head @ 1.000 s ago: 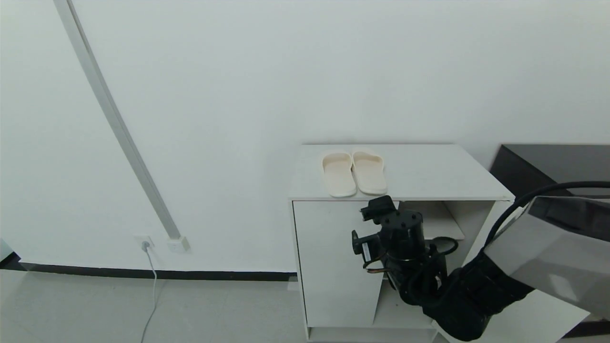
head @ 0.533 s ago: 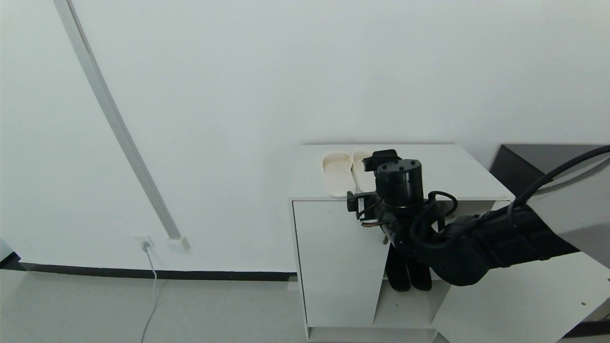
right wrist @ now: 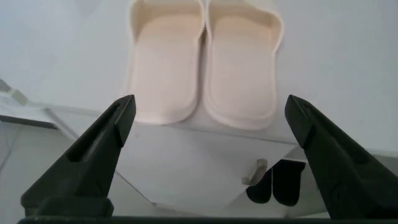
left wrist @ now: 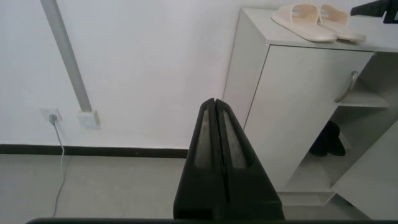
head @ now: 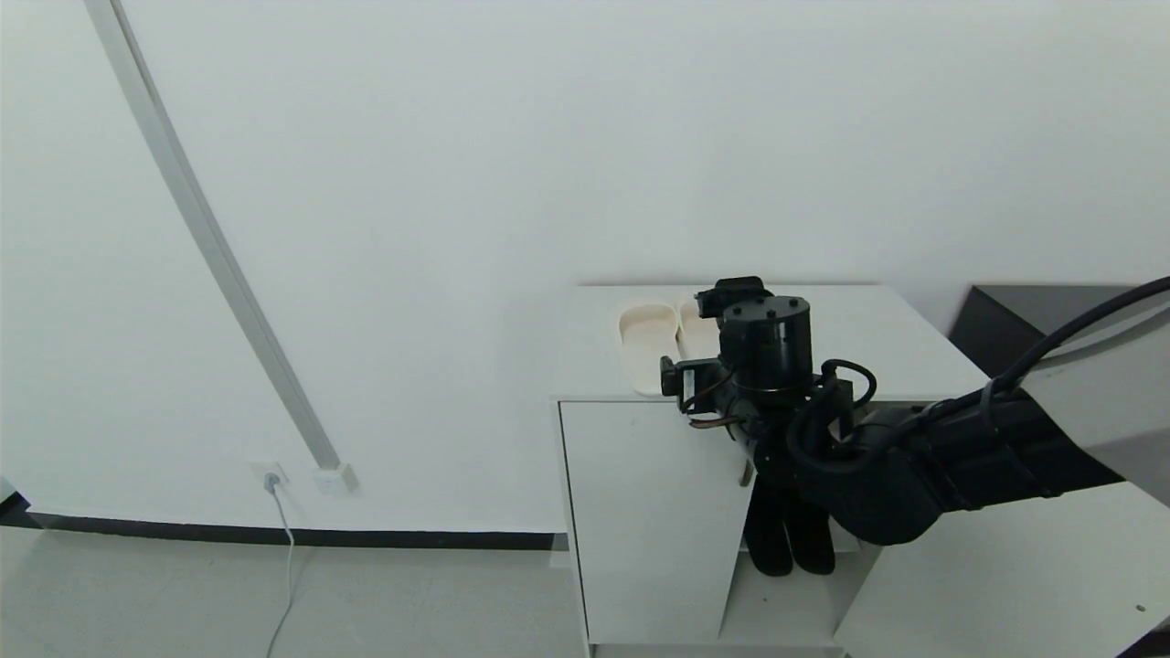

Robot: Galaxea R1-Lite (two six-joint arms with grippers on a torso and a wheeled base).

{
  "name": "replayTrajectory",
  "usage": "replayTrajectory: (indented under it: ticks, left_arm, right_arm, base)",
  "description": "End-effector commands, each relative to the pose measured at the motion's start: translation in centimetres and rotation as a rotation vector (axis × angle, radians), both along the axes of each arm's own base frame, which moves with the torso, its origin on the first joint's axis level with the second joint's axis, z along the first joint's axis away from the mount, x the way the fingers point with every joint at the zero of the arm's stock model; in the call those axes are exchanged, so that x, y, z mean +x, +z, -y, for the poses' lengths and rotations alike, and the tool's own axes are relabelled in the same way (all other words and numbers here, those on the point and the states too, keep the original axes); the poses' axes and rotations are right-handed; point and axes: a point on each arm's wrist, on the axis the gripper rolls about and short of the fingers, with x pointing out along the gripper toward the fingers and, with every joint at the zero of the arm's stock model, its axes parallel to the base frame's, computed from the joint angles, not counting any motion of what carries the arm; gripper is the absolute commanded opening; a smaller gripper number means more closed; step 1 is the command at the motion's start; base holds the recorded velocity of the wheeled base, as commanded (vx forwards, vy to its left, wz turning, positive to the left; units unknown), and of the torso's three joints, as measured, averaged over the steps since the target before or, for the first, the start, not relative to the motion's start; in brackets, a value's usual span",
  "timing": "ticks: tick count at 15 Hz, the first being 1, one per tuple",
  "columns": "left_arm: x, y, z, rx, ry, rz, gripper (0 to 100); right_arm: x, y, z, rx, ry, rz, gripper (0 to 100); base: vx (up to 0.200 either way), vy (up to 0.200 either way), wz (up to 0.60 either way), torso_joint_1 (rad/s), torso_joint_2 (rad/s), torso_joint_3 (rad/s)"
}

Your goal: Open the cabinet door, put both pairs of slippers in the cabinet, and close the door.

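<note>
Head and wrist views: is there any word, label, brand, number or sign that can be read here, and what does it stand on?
None: no word, number or sign can be read in any view.
The cream slippers, the black slippers, the cabinet and the wall socket show plain surfaces with no print.

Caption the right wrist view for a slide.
Open right gripper above cream slippers on the cabinet; black slippers inside.

1. Here's the right arm [head: 914, 466], stretched forward from the right side, its wrist [head: 766, 352] raised high.
2. The right gripper [right wrist: 209, 106] points forward and down, fingers spread wide apart.
3. The left gripper [left wrist: 215, 109] points ahead, fingers pressed flat together.
</note>
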Motion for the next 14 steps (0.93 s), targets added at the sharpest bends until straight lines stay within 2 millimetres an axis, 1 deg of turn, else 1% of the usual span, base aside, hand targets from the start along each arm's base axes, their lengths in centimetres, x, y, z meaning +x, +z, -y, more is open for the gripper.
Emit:
replayTrajectory:
  ticks: [1,3,6,8,12,14]
  left_arm:
    - [0.0,0.0,0.0,0.0,0.001,-0.001,0]
    - [0.0,0.0,0.0,0.0,-0.001,-0.001,0]
    - [0.0,0.0,0.0,-0.001,0.002,-0.001,0]
    - [0.0,0.0,0.0,-0.001,0.001,-0.001,0]
    - [0.0,0.0,0.0,-0.001,0.002,-0.001,0]
    - [0.0,0.0,0.0,-0.001,0.002,-0.001,0]
  right_arm:
    - [0.1,-0.6,-0.2,-0.007,0.001,-0.011,100]
    - [0.3,-1.3,-0.4,0.008,0.002,-0.027,100]
    - [0.9,-3.0,-0.9,0.007,0.038,-0.047,100]
    - [1.5,-3.7,-1.2,0.015,0.076,-0.05,100]
    - [4.2,-3.9,-1.3,0.017,0.055,-0.02,100]
    - [5.3,-4.3,-1.4,-0.006,0.047,-0.009,100]
  base:
    - [0.2,0.0,0.0,0.007,0.0,-0.007]
    - [0.2,0.0,0.0,0.01,0.0,0.002]
    - [0.2,0.0,0.0,0.007,0.0,0.002]
    - [0.0,0.0,0.0,0.0,0.0,0.0]
    - [0.0,0.0,0.0,0.0,0.0,0.0]
    - [0.0,0.0,0.0,0.0,0.0,0.0]
